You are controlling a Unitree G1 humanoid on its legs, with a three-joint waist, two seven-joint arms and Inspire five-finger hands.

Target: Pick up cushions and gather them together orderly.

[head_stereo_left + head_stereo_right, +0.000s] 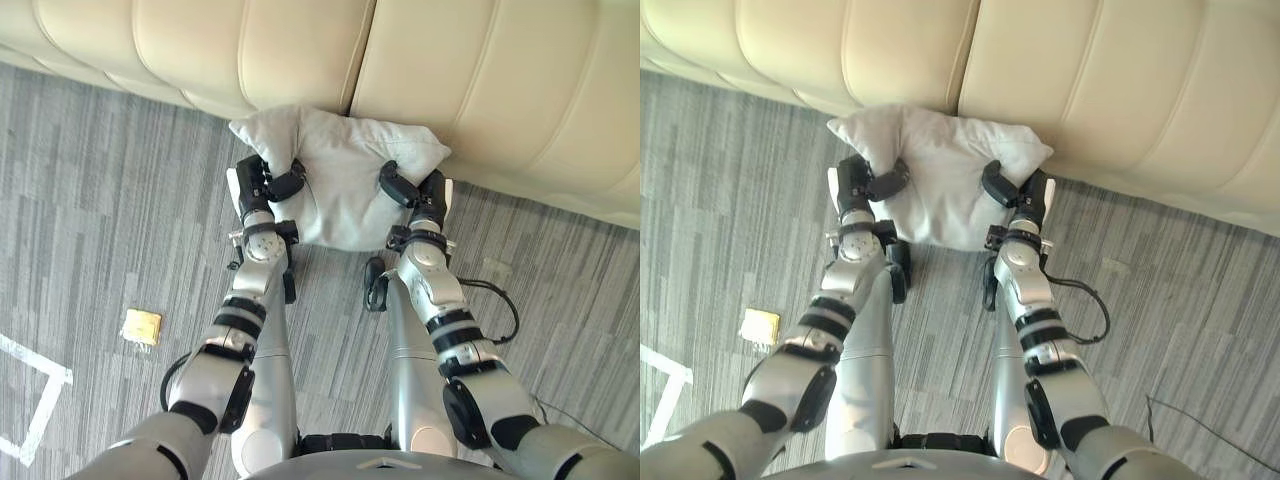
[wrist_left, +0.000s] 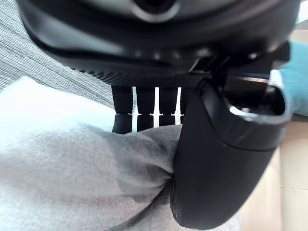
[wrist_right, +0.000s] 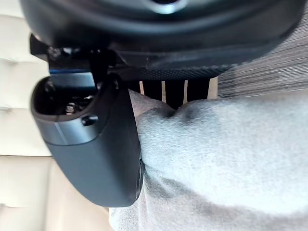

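Soft and likely light, the cushion dents where the left hand and right hand pinch its opposite side edges.

Cream sofa, grey striped carpet

Grey striped carpet floor; cream sofa along far edge; small yellow pad near white tape lines.
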